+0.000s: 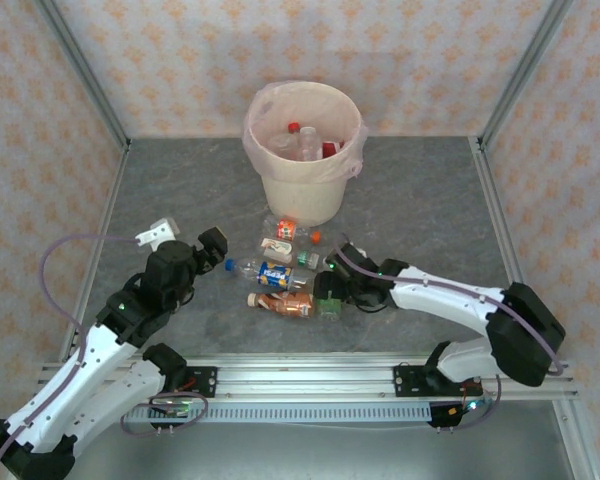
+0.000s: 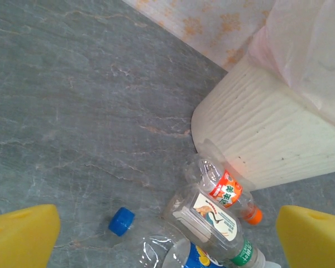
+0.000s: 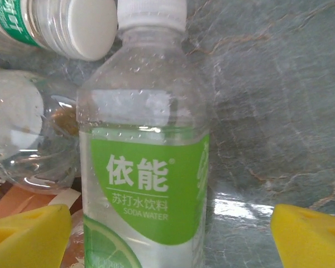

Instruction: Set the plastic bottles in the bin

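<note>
My right gripper [image 3: 167, 237] stands jaws apart astride the clear green-labelled plastic bottle [image 3: 145, 167] at frame centre, so closing catches its body. My left gripper [image 2: 167, 240] hangs equally spread over the loose bottles [image 2: 212, 218]. The round cream bag-lined bin [image 1: 300, 200] sits upper centre overhead.

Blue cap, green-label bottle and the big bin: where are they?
blue cap [image 2: 121, 221]: left wrist view, on the cap's top.
green-label bottle [image 3: 148, 178]: right wrist view, on its green label.
bin [image 1: 300, 195]: top external view, on its cream outer wall.
</note>
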